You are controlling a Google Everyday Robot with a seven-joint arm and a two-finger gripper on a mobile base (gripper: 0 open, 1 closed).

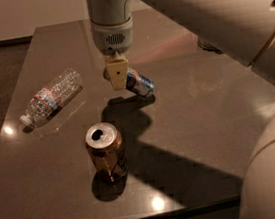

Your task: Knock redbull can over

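The redbull can (139, 83), slim, blue and silver, hangs tilted at my gripper above the dark table (199, 118) near the middle, its end pointing to the front right. My gripper (116, 74) hangs straight down from the arm's wrist (112, 31). It is at the can's left end and covers part of it. It touches the can.
A wider orange-brown can (106, 152) stands upright in front of the gripper, near the table's front edge. A clear plastic water bottle (51, 96) lies on its side to the left. A grey object (211, 47) at the back right is mostly hidden by my arm.
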